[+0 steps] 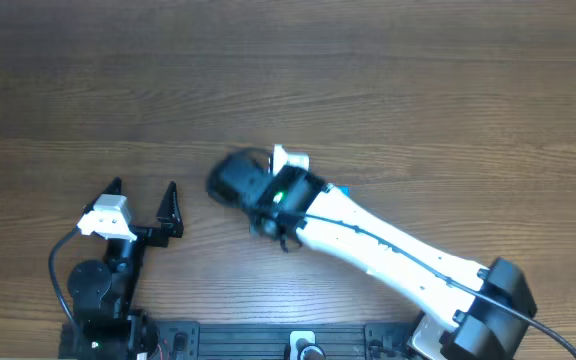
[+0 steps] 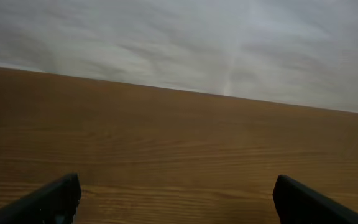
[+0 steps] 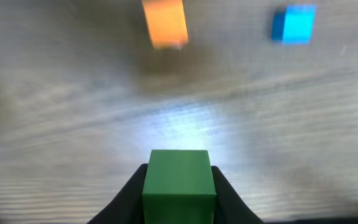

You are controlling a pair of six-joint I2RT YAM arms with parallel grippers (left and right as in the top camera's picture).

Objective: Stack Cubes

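cubes: none stacked yet, all stacking left to do, by the look of it.
top view: left gripper [image 1: 144, 190] spread wide above the table [image 1: 288, 80].
left wrist view: bare wood ahead of the wide jaws.
right wrist view: right gripper [image 3: 179, 173] pinching one green cube [image 3: 179, 186]; one orange cube [image 3: 164, 23] and one blue cube [image 3: 294, 25] far ahead of the jaws, well apart. three cubes counted.

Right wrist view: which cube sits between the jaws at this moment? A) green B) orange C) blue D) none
A: the right gripper has its jaws closed on the green cube; the orange cube and the blue cube lie apart on the table beyond it.
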